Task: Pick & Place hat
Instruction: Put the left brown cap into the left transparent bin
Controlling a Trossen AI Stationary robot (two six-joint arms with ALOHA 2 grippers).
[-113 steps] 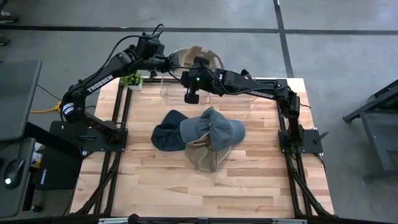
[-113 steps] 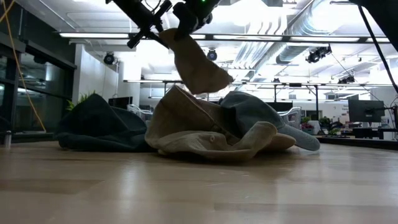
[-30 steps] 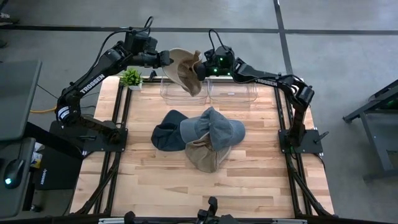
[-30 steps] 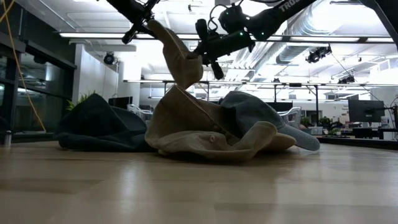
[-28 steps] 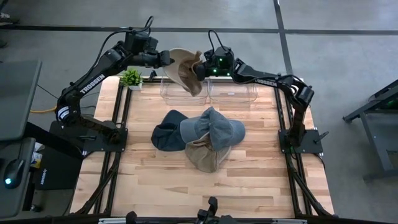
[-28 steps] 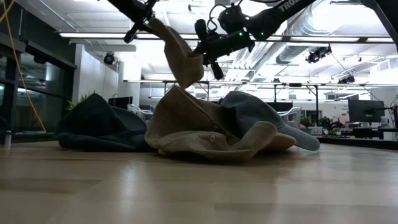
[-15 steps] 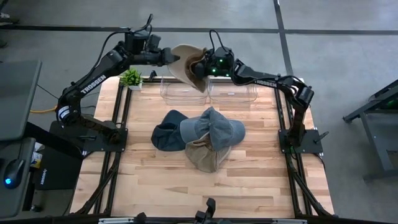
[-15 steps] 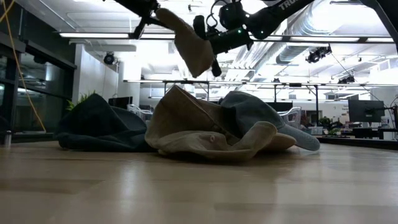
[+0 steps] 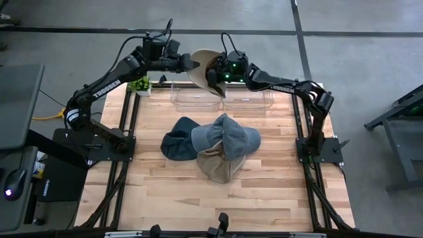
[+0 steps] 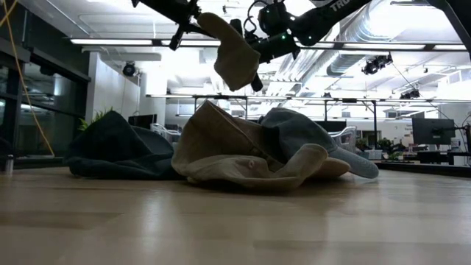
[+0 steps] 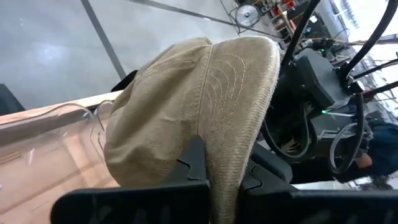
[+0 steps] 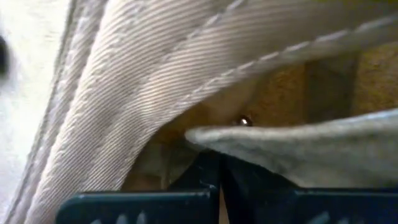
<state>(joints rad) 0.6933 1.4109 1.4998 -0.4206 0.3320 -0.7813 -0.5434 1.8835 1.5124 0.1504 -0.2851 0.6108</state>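
Observation:
A tan cap (image 9: 203,68) hangs in the air between my two grippers, above the clear bins at the table's far edge. It also shows in the low view (image 10: 234,53). My left gripper (image 9: 188,63) is shut on it from the table's left. My right gripper (image 9: 215,71) meets it from the right and is shut on its cloth. On the middle of the table lies a pile of hats: a dark teal one (image 9: 177,142), a blue denim cap (image 9: 228,135) and a tan one (image 9: 218,165). My left gripper pinches the tan cap's stitched brim (image 11: 233,134) between its two fingers (image 11: 194,158), coming nearly level from the table's left. The cap is lifted clear, its crown (image 11: 155,118) beyond the fingers. My right gripper is shut on a thin edge of the cap's cloth (image 12: 214,144), seemingly on its inner side. It comes about level from the table's right. The cloth fills the wrist view, so which part of the cap this is cannot be told.
Two clear plastic bins (image 9: 192,98) (image 9: 250,96) stand side by side at the far edge, under the held cap. A small green plant (image 9: 139,84) sits at the far left corner. Bare wood (image 9: 165,192) lies near and left of the pile.
My left gripper has moved toward the table's right and a little up, carrying the cap toward my right gripper. The cap is higher but still hangs slanting down, and now sits against the right gripper's fingers. The pile has not moved.

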